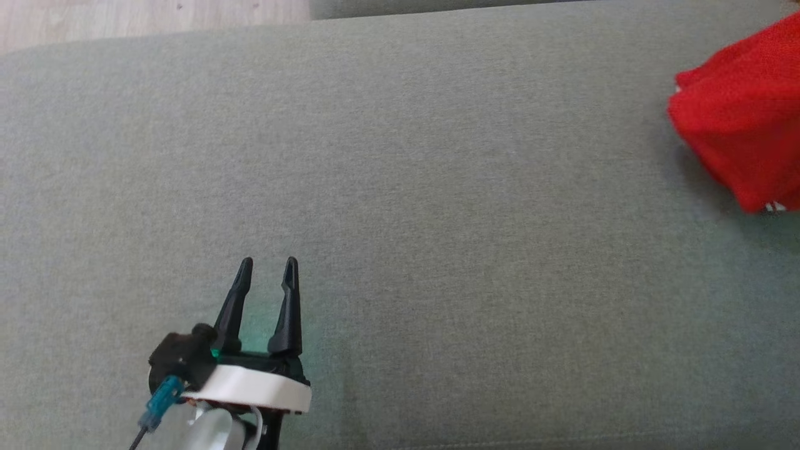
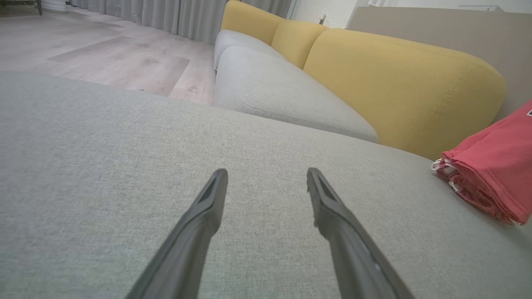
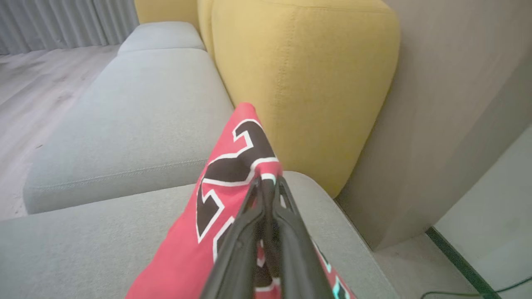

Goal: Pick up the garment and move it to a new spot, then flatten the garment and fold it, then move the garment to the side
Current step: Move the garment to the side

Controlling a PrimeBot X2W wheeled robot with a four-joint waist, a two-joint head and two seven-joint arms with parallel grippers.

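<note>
The garment (image 1: 744, 112) is a red jersey with black-and-white lettering, folded into a bundle at the right edge of the grey-green cushion (image 1: 400, 187). My right gripper (image 3: 268, 182) is shut on the garment (image 3: 224, 182), its fingers pinching the upper fold, which rises off the cushion. My left gripper (image 1: 267, 262) hovers open over the cushion at the lower left, far from the garment, with nothing between its fingers. From the left wrist, that open gripper (image 2: 266, 172) points across bare cushion, with the folded garment (image 2: 494, 174) lying off to the right.
Yellow back cushions (image 2: 399, 83) stand behind the garment, and a second grey seat (image 2: 274, 87) adjoins the cushion. Wood floor (image 2: 104, 45) lies past the far edge. A beige panel (image 3: 449, 104) and floor with a cable (image 3: 465, 290) sit right of the cushion's end.
</note>
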